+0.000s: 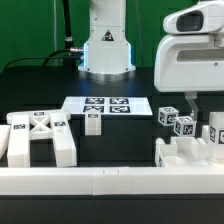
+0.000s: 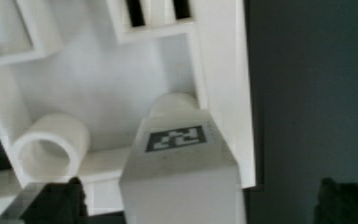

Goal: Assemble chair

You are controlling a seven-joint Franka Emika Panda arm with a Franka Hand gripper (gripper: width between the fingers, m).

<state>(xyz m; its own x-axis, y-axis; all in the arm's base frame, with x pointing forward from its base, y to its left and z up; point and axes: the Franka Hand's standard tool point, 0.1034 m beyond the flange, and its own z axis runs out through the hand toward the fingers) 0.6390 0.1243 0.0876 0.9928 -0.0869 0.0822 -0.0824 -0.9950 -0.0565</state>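
Black counter [image 1: 30, 85] is carrying the chair parts along its near side, and the marker board [image 1: 100, 105] is lying behind them. In the exterior view, the claw [image 1: 192, 103] is hanging at about two o'clock. The notched block [image 1: 185, 152] is sitting toward six o'clock from it, and the X-ribbed panel [image 1: 40, 135] is resting well apart at nine o'clock.

In the wrist view, the claw is standing wide open and gripping nothing. Its fingers [image 2: 51, 200] are flanking a tagged piece [image 2: 176, 140], whose long axis is crossing their closing line squarely. I am judging that closing them on it is coming next.
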